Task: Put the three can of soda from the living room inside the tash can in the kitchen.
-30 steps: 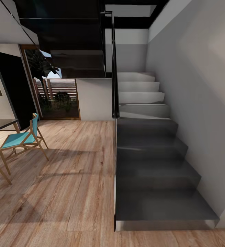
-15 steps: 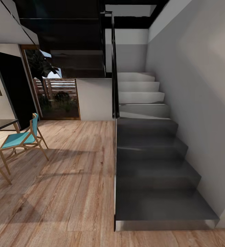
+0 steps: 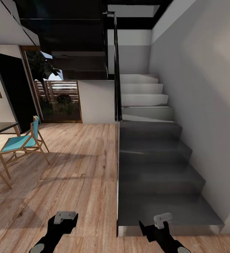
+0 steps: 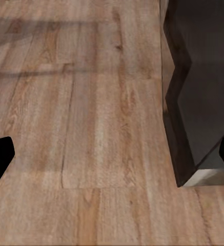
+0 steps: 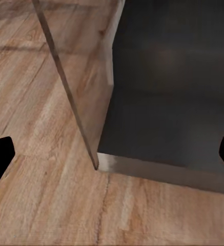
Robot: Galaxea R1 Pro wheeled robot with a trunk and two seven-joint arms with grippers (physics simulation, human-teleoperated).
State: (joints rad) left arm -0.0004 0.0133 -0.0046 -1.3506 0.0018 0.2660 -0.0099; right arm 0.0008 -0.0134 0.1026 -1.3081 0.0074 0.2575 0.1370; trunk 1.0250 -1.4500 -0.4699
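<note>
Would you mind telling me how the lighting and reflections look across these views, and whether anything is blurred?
Head view: soft daylight from the glass door streaks the wood floor, the chair casts a faint shadow, and the staircase is dim. Right wrist view: the glass panel shows faint glare. Left wrist view: even light, floor grain slightly soft.

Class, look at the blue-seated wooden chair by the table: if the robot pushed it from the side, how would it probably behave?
The chair would probably slide easily: its frame looks thin, so likely light, and the plank floor appears smooth. It may tip rather than slide, since its slim legs are splayed and the backrest stands high. It likely stays rigid, being wood.
</note>
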